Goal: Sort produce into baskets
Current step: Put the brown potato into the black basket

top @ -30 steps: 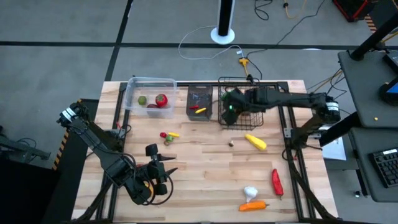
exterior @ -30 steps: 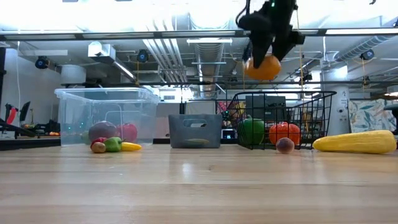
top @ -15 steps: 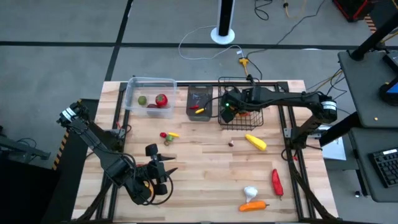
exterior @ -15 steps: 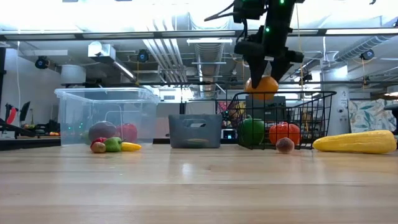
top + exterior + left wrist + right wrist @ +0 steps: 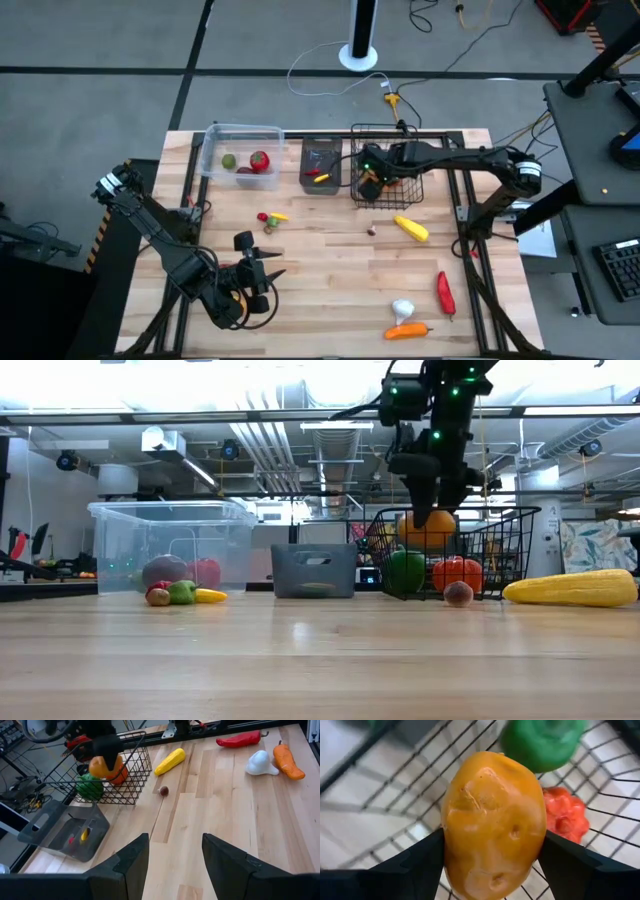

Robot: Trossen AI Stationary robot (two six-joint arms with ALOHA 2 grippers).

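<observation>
1. Right gripper point(image 5: 368, 180), from my high view, hangs over the wire-mesh basket point(image 5: 410, 195).
2. Low view: I see it pinching the orange potato point(image 5: 426, 528) at rim height.
3. Left wrist view: left gripper point(image 5: 175, 852) spread, empty, over the table point(image 5: 225, 820).

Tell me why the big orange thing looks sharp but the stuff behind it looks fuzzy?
In the right wrist view the orange vegetable sits close to the camera between the right gripper fingers, so it is in focus, while the green pepper and wire basket behind are blurred. In the low view bright ceiling lights wash out the top.
</observation>
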